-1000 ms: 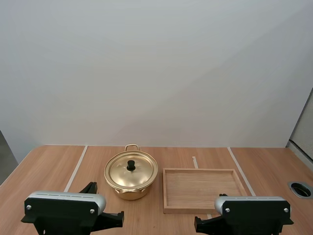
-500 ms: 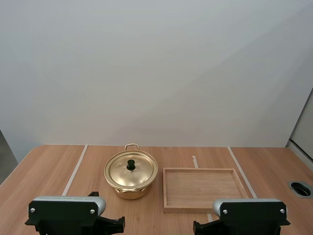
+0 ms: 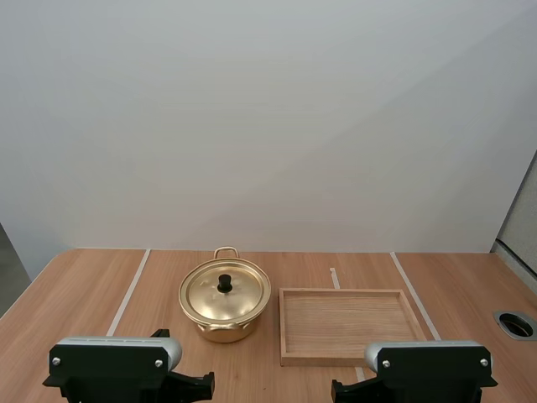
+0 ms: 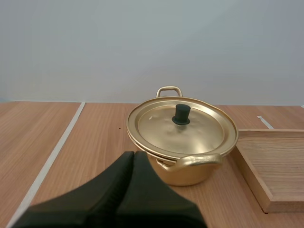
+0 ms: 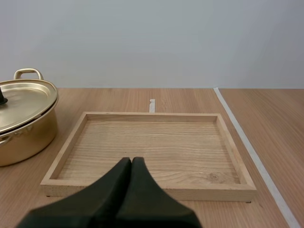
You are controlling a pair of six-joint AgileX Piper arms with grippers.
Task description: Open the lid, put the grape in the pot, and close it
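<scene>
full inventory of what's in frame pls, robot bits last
pot: 1, gold, on the table, left of the tray, apart from it
lid: 1, gold, black knob, seated on the pot
tray: 1, light wood, right of the pot
tape lines: 3, white, on the table
cable port: 1, grey, table's right edge
table: 1, brown wood
left gripper: 1, black, shut, facing the pot
right gripper: 1, black, shut, facing the tray

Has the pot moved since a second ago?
No. In the high view the pot sits where it was, just left of the wooden tray, with the same small gap and the lid on.
</scene>
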